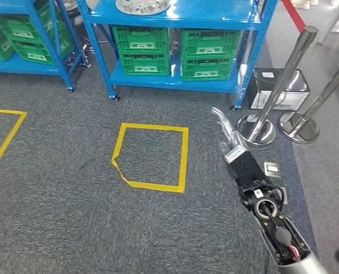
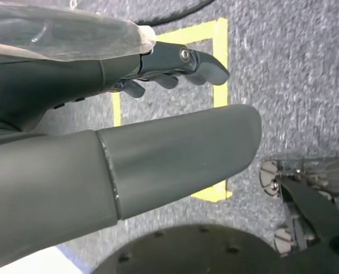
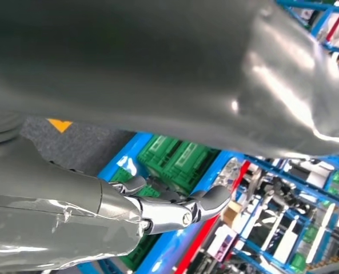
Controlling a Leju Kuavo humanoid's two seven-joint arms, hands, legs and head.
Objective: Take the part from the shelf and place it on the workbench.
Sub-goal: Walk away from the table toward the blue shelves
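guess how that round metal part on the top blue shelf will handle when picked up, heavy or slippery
The round metal part looks like bare cast or machined metal, so probably stiff and heavy for its size. Its shiny surface may be slippery. It lies flat on the blue shelf, so it is unlikely to roll.

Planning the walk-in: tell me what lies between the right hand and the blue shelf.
Head view: bare grey carpet separates the right hand from the blue shelf.

Grey carpet is being marked by yellow tape squares; green crates are being held on blue racks behind.
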